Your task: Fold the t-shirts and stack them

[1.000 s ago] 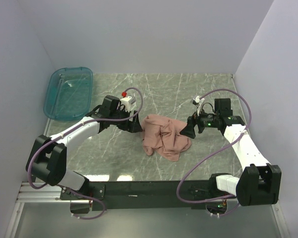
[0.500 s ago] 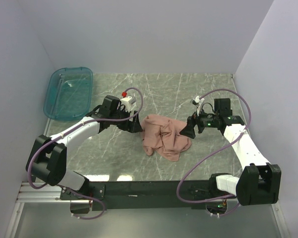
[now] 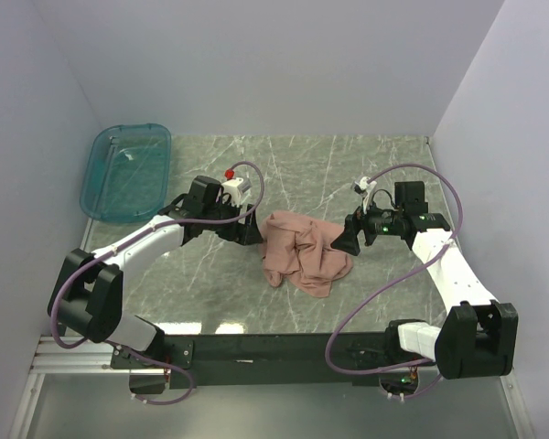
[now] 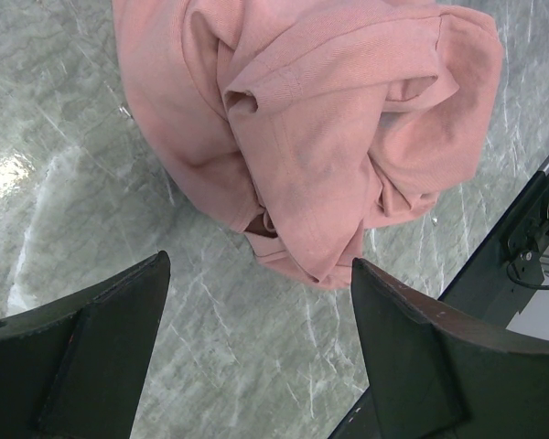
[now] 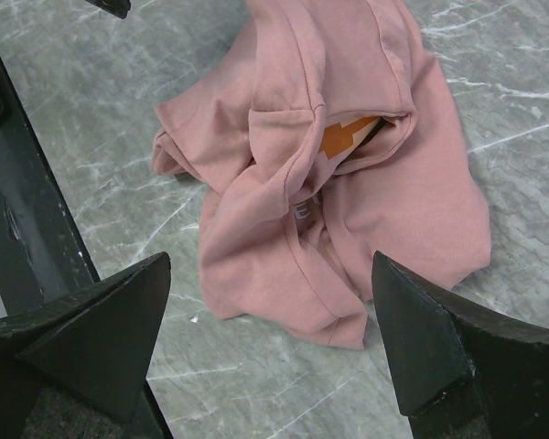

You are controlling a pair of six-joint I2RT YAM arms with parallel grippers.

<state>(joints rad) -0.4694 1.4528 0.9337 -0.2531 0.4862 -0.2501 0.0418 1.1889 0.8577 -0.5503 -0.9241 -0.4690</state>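
One crumpled pink t-shirt [image 3: 304,254], perhaps hiding more in its folds, lies mid-tabletop [image 3: 302,165] between the left gripper [image 3: 249,229] and the right gripper [image 3: 347,240], both spread wide and empty, with one teal tray [image 3: 128,172] at the far-left corner.

I'm looking into a robot lab cell: bare pale walls [image 3: 256,64] box in a marble-look counter [image 3: 320,165], and the cabled left arm [image 3: 146,240] and right arm [image 3: 450,273] are bolted to a black rail [image 3: 265,348] at the bottom of the frame.

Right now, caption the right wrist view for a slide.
Open right end effector framing a crumpled pink t-shirt on the marble table, orange print peeking from a fold.
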